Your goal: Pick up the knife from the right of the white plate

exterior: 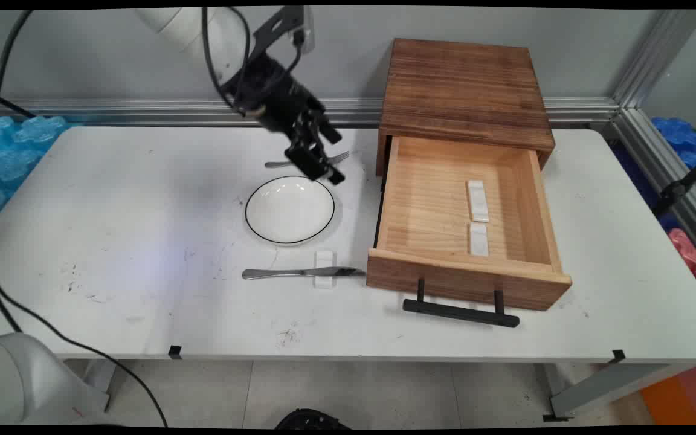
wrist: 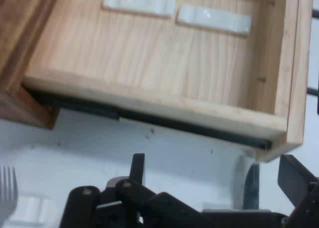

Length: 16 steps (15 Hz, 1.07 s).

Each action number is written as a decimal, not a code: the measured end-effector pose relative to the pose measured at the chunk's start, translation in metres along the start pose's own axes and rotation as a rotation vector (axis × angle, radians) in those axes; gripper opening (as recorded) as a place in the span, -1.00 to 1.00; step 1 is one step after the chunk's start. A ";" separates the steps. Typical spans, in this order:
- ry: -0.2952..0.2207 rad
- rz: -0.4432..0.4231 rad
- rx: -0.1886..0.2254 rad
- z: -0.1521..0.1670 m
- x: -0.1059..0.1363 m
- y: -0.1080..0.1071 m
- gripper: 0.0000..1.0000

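Observation:
My black gripper (exterior: 324, 158) hangs open and holds nothing, just above the far right rim of a white plate (exterior: 289, 209) with a thin black edge. Right behind it a fork (exterior: 341, 157) lies on the table, partly hidden by the fingers. In the hand view the fork's tines (wrist: 7, 185) show at the lower left beside a small white rest (wrist: 27, 208). The gripper (wrist: 214, 175) faces the side wall of an open wooden drawer (wrist: 164, 63). Two white rests (wrist: 138, 3) lie inside the drawer.
The drawer (exterior: 466, 272) is pulled out of a dark wooden cabinet (exterior: 466, 84) and has a black handle (exterior: 460, 313). A knife (exterior: 281, 273) lies on a white rest (exterior: 325, 269) in front of the plate. Blue wrap (exterior: 9, 139) is piled at the far left.

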State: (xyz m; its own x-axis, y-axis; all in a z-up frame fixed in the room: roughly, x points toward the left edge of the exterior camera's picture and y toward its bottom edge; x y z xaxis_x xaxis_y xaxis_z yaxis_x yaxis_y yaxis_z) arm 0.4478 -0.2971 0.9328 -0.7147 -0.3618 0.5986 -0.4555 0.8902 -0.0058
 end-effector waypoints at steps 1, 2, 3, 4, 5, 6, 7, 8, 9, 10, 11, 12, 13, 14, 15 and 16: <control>-0.009 -0.002 0.004 0.001 -0.005 0.007 1.00; -0.019 -0.004 0.009 0.003 -0.010 0.013 1.00; -0.028 -0.005 0.013 0.005 -0.015 0.019 1.00; -0.037 -0.007 0.017 0.007 -0.020 0.025 1.00; -0.043 -0.008 0.020 0.008 -0.023 0.028 1.00; -0.052 -0.009 0.022 0.010 -0.027 0.034 1.00; -0.058 -0.009 0.024 0.012 -0.030 0.037 1.00; -0.068 -0.008 0.024 0.014 -0.035 0.042 1.00; -0.076 -0.005 0.025 0.017 -0.039 0.046 1.00; -0.083 -0.002 0.026 0.019 -0.042 0.050 1.00; -0.090 0.002 0.027 0.022 -0.046 0.054 1.00; -0.096 0.008 0.028 0.025 -0.049 0.058 1.00; -0.105 0.018 0.028 0.028 -0.053 0.063 1.00; -0.117 0.030 0.027 0.032 -0.058 0.068 1.00; -0.128 0.039 0.023 0.035 -0.060 0.072 1.00; -0.145 0.055 0.017 0.038 -0.065 0.076 1.00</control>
State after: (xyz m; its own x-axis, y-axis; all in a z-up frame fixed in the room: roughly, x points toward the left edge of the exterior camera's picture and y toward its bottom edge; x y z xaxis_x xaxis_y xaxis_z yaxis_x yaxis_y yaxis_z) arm 0.4390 -0.2161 0.8633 -0.8075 -0.3496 0.4751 -0.4215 0.9054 -0.0500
